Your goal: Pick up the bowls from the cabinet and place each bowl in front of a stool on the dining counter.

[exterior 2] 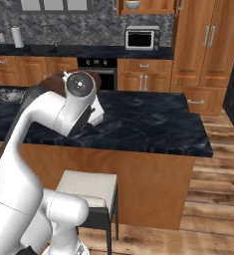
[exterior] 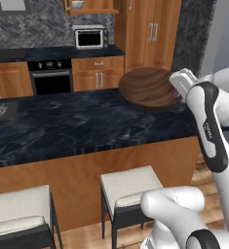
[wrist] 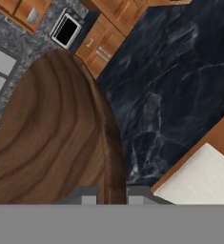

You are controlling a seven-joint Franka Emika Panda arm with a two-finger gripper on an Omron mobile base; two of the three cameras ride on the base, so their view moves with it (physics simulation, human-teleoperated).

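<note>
Two dark finger tips of the gripper (wrist: 108,195) pinch the rim of the wooden bowl (wrist: 51,138), one tip on each side of the wall, so the jaws are closed on it with only the thickness of the rim between them. Holding it by the edge rather than across its width looks sensible: the bowl is wide and shallow, too broad for the fingers to span.

From the left base view the wooden bowl (exterior: 149,86) hangs tilted, its inside turned toward the camera, raised above the dining counter (exterior: 77,124) near that counter's right end. Its position suggests the arm is carrying it to a spot on the counter in front of a stool (exterior: 130,187), which stands just below the counter's front panel; a second stool (exterior: 18,211) sits further left along the same panel. I judge the bowl is not yet set down, since it is tilted rather than lying flat on the stone.

It is dark brown with curved lighter grain bands sweeping round its inside, smooth and thin-walled. Beyond the counter, high on the far wall, the cabinet (exterior: 94,7) has an open shelf holding the other bowl (exterior: 77,4), pale and small in view.
</note>
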